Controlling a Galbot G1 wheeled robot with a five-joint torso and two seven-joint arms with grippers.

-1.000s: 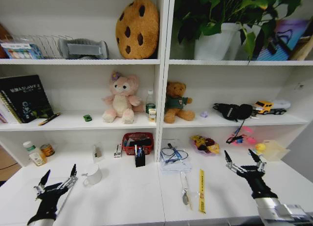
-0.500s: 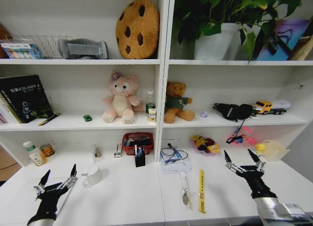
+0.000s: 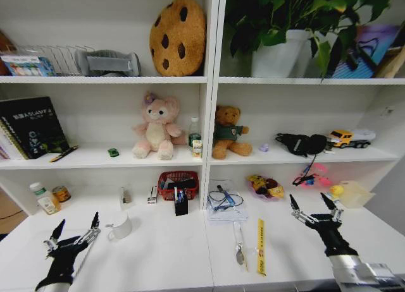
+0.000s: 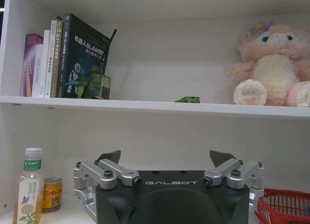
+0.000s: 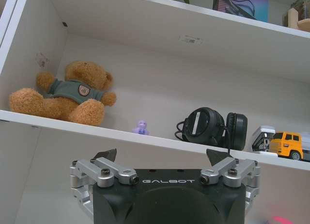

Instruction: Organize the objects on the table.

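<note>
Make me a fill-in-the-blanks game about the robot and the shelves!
1. The green toy car sits on the same shelf as the ____ plush toy.
2. The white mug on the table is nearest the ____ gripper.
3. Both the left gripper and the right gripper have their fingers ____.

Missing words: pink; left; open

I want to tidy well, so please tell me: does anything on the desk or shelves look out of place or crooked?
A pen lies slanted at the middle shelf's edge beside the books, and a tiny green car sits alone nearby. On the desk, a spoon and a yellow strip lie loose.
</note>
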